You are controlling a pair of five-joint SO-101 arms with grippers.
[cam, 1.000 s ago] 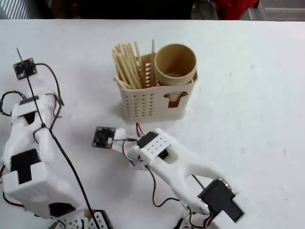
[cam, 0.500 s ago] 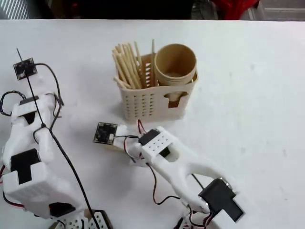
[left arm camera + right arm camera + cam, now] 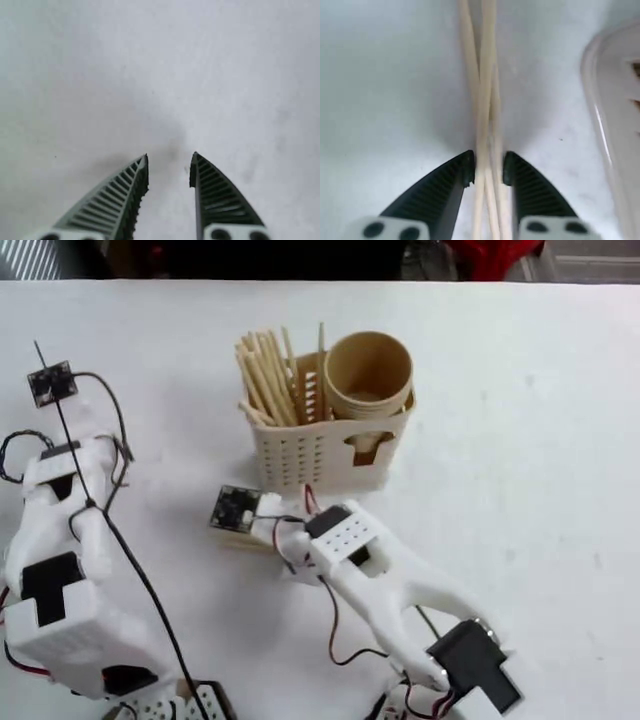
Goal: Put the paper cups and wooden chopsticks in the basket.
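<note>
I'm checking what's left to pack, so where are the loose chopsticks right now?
In the right wrist view, the loose chopsticks are lying on the table between the fingers of the right gripper, just beside the basket.

Looking down over a white worktop [image 3: 540, 390], evenly lit. Seeing a dark band [image 3: 280, 260] running along its far edge, something red [image 3: 495, 255] far right, pale slats [image 3: 25, 258] far left.

Bench [image 3: 520, 390] is lit brightly and evenly from above, and its white surface is near washed out in the high view. Shadows beside the basket [image 3: 325, 455] and under both arms are soft and short. A faint diffuse shadow lies ahead of the left gripper [image 3: 169, 167]. Soft grey shadow flanks the chopsticks [image 3: 485, 100] at the right gripper [image 3: 487, 167].
</note>
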